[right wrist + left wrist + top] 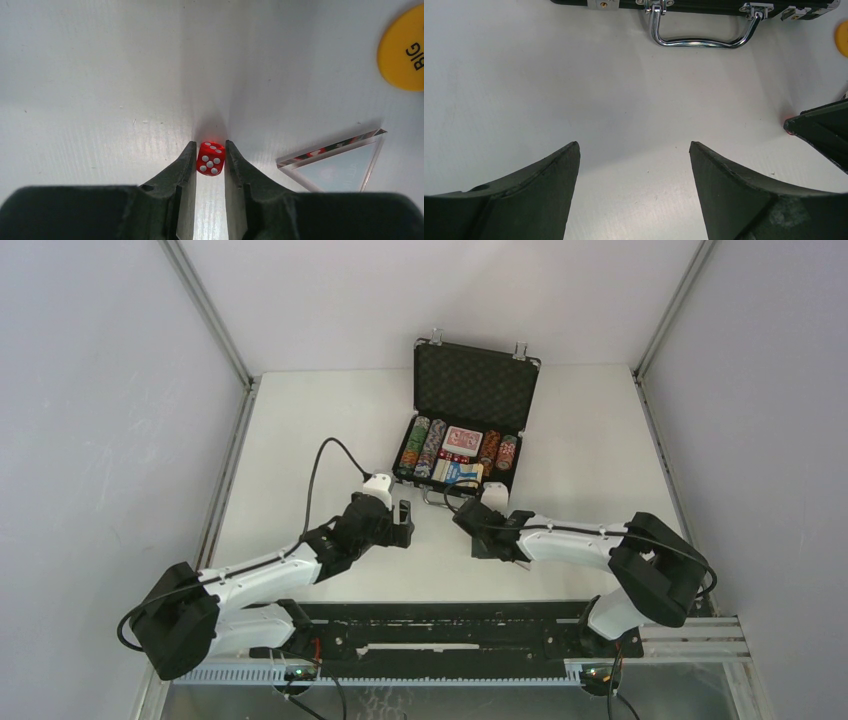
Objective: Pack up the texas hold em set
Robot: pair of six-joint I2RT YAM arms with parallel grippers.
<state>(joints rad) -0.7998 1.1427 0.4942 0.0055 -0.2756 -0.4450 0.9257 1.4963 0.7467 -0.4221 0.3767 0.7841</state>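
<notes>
The black briefcase (pixel 470 390) lies open at the back of the table, its foam lid upright. Its tray holds rows of poker chips (pixel 420 445), red-backed cards (pixel 463 440) and a blue card box (pixel 458 473). In front of the case, my right gripper (pixel 210 145) is shut on a red die (pixel 210 158), pinched between both fingertips on the table. A clear triangle piece (pixel 335 167) and a yellow round button (pixel 405 50) lie to its right. My left gripper (pixel 634 147) is open over bare table, nothing between its fingers.
The case's silver handle (pixel 701 37) faces the arms at the tray's near side. Both arms reach to the table's middle, their grippers close together in the top view. Grey walls close in the table on the left, right and back.
</notes>
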